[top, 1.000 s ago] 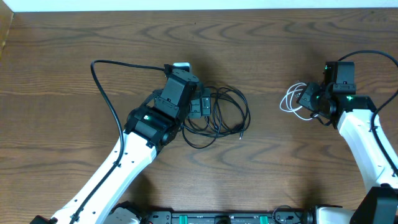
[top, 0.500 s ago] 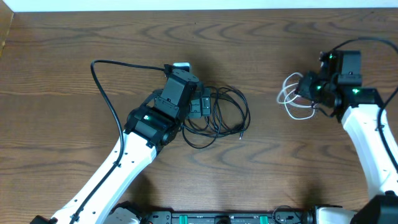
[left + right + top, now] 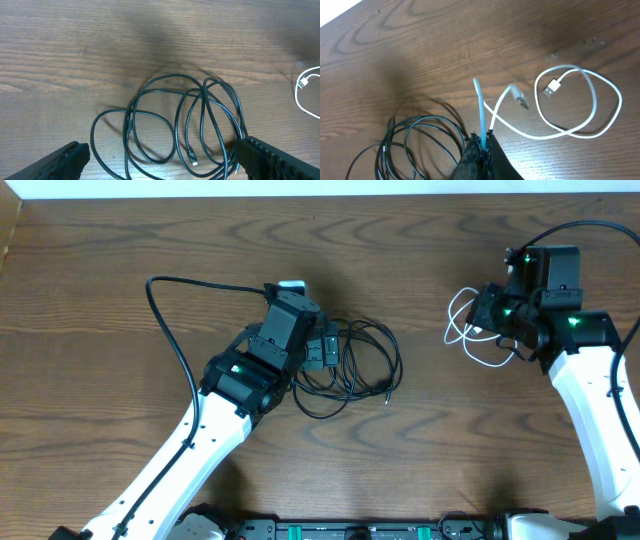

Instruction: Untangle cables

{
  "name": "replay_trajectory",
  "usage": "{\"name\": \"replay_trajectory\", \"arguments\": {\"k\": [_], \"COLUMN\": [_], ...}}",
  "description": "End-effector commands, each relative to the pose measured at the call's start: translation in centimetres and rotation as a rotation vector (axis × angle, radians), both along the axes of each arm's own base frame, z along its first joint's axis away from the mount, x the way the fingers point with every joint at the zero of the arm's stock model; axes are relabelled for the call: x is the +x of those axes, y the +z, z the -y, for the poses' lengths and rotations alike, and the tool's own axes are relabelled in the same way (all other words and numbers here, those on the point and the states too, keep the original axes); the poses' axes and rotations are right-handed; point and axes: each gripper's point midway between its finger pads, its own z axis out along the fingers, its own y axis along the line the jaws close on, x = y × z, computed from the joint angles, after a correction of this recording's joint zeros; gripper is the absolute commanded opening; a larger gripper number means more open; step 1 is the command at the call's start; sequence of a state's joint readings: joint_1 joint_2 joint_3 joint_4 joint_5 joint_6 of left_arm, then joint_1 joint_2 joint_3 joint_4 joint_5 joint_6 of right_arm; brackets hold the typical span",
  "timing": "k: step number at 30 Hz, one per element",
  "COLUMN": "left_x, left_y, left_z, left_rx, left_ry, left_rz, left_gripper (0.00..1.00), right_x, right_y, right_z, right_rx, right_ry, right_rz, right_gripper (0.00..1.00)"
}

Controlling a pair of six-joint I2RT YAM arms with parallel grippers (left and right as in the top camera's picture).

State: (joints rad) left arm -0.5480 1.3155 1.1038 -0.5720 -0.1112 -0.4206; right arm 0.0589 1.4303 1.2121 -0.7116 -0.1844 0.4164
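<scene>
Cables sit in two separate places on the wooden table [image 3: 150,220]. The black cables [image 3: 372,360] lie in an overlapping heap of loops near the table's middle, with one small plug end poking out at the heap's lower right. The left gripper [image 3: 322,350] hangs over the heap's left side, its jaws spread wide and nothing between them. In the left wrist view its two fingers flank the loops, one of them just beside the outermost strand; whether it touches cannot be told. Well apart, toward the table's right side, the white cable [image 3: 462,338] lies in loose loops. The right gripper [image 3: 484,325] is pinched closed on a strand of it. In the right wrist view the cord comes out of the closed fingertips [image 3: 495,160], and the rest curls on the wood with its flat USB plug inside the loop.
</scene>
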Motion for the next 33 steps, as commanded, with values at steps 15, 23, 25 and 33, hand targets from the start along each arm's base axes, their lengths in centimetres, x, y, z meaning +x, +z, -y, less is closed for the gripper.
{"name": "replay_trajectory", "arguments": {"k": [15, 23, 25, 33], "left_x": [0.4, 0.4, 0.4, 0.4], "left_y": [0.9, 0.9, 0.9, 0.9], "left_z": [-0.1, -0.1, -0.1, -0.1], "left_rx": [0.005, 0.005, 0.005, 0.005], "left_ry": [0.004, 0.004, 0.004, 0.004], "left_rz": [0.027, 0.027, 0.027, 0.027], "left_gripper": [0.98, 0.98, 0.99, 0.99], "right_x": [0.7, 1.9, 1.8, 1.0], "right_y": [2.0, 5.7, 6.6, 5.4], "right_z": [-1.2, -2.3, -3.2, -2.7], "right_rx": [0.028, 0.082, 0.120, 0.100], "right_ry": [0.037, 0.080, 0.115, 0.096], "right_rz": [0.068, 0.160, 0.173, 0.113], "right_gripper": [0.01, 0.01, 0.01, 0.01]}}
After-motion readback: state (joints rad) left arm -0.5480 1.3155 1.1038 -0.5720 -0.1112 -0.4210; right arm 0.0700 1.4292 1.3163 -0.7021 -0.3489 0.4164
